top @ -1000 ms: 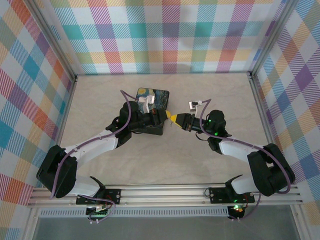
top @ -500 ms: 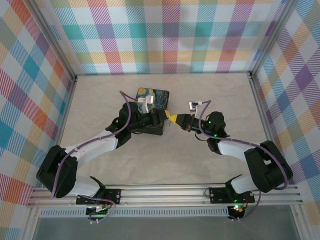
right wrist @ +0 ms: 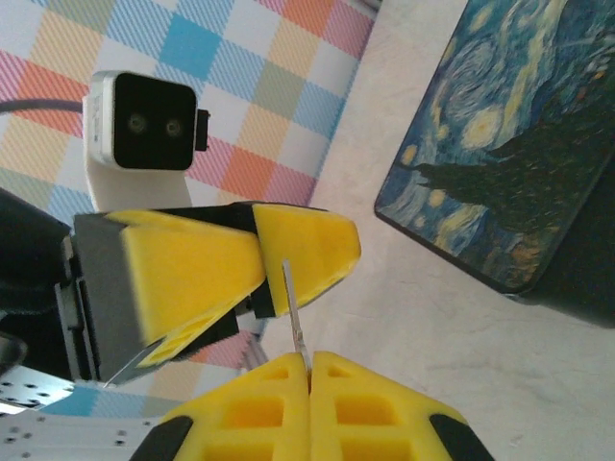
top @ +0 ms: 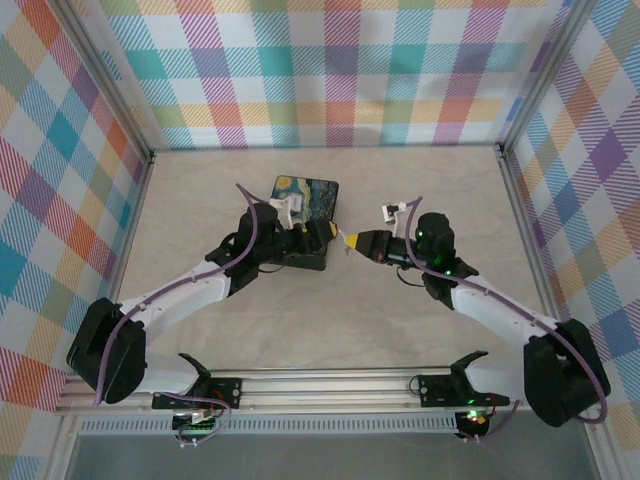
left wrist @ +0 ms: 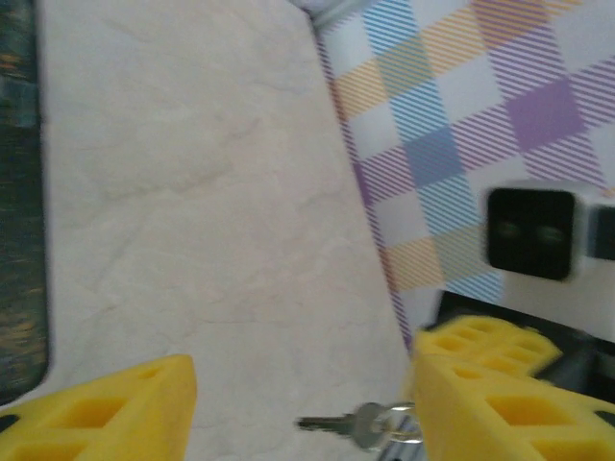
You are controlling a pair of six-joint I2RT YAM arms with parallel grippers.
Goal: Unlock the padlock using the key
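Quick headcount, nothing fancy. Two arms: the left arm (top: 180, 295) and the right arm (top: 490, 310). That means two grippers, the left gripper (top: 326, 229) and the right gripper (top: 349, 238), each with two yellow fingers (left wrist: 106, 408), so four fingers total. Two little white wrist cameras, one per arm (top: 290, 207) (top: 396, 210). One black box (top: 312, 195) with the starry-night lid. Two keys (left wrist: 332, 423), on one small ring (left wrist: 370, 423). One tabletop (top: 420, 180) under it all, and three plaid walls (top: 330, 70) around it.
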